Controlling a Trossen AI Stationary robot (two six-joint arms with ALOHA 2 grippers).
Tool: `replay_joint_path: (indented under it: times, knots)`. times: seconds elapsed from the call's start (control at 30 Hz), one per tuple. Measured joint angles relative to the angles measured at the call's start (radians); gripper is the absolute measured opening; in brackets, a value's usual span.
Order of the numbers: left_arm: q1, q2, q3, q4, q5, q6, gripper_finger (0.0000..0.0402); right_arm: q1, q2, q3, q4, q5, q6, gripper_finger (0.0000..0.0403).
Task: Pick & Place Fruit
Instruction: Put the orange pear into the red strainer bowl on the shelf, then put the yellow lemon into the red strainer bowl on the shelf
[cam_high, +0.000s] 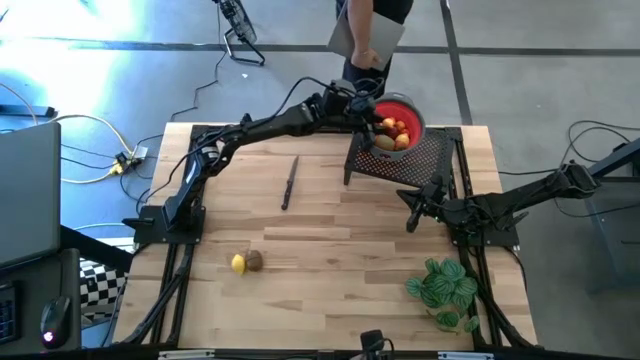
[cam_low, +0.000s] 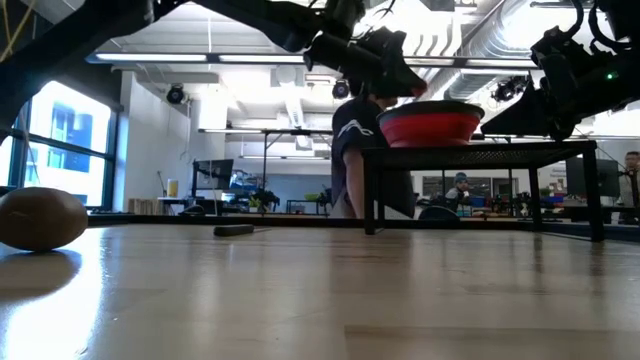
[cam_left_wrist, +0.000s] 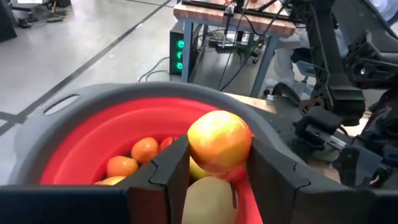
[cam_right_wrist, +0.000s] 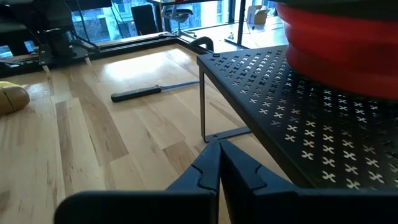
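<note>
The left gripper (cam_left_wrist: 214, 180) hangs over the red bowl (cam_high: 408, 108), which sits on a black perforated rack (cam_high: 420, 160) at the far right corner of the table (cam_high: 330, 240). Its two fingers (cam_left_wrist: 163, 177) are opening around a yellow-orange fruit (cam_left_wrist: 219, 141), just above the other fruit piled in the bowl (cam_left_wrist: 134, 158); a pale piece lies directly under that one. The bowl's grey rim (cam_left_wrist: 74, 106) curves round close to the fingers, so room inside the bowl is tight.

The right gripper (cam_right_wrist: 217, 165) hovers above the table just in front of the rack's near edge, on the right side, with its fingers pressed together and holding nothing. The rack's thin leg (cam_right_wrist: 203, 112) stands close ahead of it.

A thin dark knife (cam_high: 290, 183) lies on the middle of the table, well apart from both the rack and the arms. Near the front edge, left of centre, a yellow fruit (cam_high: 238, 264) and a brown fruit (cam_high: 254, 261) lie touching each other, with bare wood all round them. A green leafy plant (cam_high: 445, 290) sits at the near right corner. Between the knife, the two loose fruit and the plant, the table top is open board.

A person (cam_high: 368, 35) stands beyond the far edge, behind the bowl.
</note>
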Motion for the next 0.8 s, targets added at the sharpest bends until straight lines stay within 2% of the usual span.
replay_joint_path:
  times: [0.1, 0.3, 0.4, 0.6, 0.8]
  knots:
    - [-0.003, 0.0, 0.0, -0.004, 0.0, 0.018, 0.0163, 0.0, 0.0, 0.0, 0.0, 0.0, 0.0, 0.0003]
    - [-0.014, 0.0, 0.0, -0.015, -0.016, 0.038, 0.0232, 0.0, 0.0, 0.0, 0.0, 0.0, 0.0, 0.0003]
    - [-0.015, 0.0, 0.0, -0.015, -0.016, 0.036, 0.0251, 0.0, 0.0, 0.0, 0.0, 0.0, 0.0, 0.0003]
    - [-0.008, -0.013, 0.0, -0.016, -0.011, -0.007, 0.0248, 0.0, 0.0, 0.0, 0.0, 0.0, 0.0, 0.0002]
    - [-0.001, -0.077, -0.001, -0.125, 0.011, 0.038, 0.0208, 0.0, 0.0, 0.0, 0.0, 0.0, 0.0, 0.0002]
